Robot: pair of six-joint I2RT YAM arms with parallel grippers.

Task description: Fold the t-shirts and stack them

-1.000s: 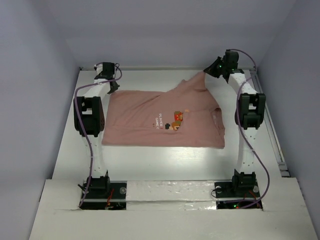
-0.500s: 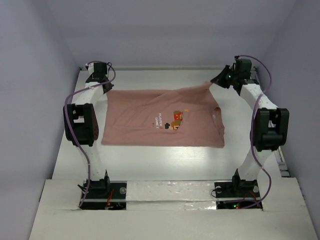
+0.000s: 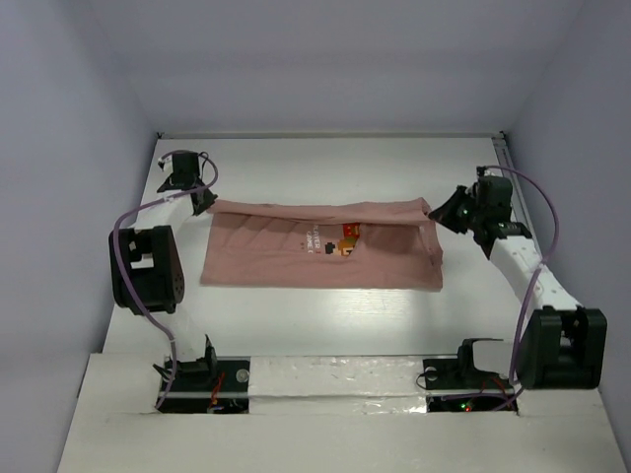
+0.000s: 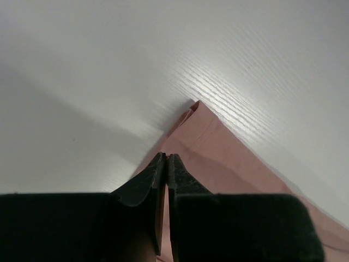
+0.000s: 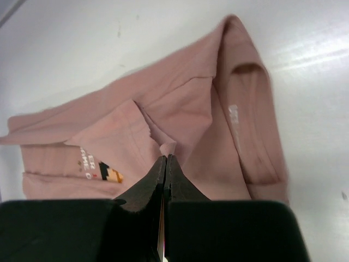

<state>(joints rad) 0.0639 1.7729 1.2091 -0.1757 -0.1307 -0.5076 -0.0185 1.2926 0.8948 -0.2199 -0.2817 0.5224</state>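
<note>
T-shirt (image 3: 286, 264), dusty pink, chest lettering (image 3: 312, 239) unreadable — left gripper (image 4: 166, 159), right gripper (image 5: 164, 159) each clamped on its edge.

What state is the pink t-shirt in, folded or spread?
Partly folded: the t-shirt has its far edge doubled over the front, reaching the graphic.

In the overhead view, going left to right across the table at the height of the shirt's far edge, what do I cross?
left gripper, pinching the shirt's left corner → pink t-shirt → right gripper, pinching its right corner
</note>
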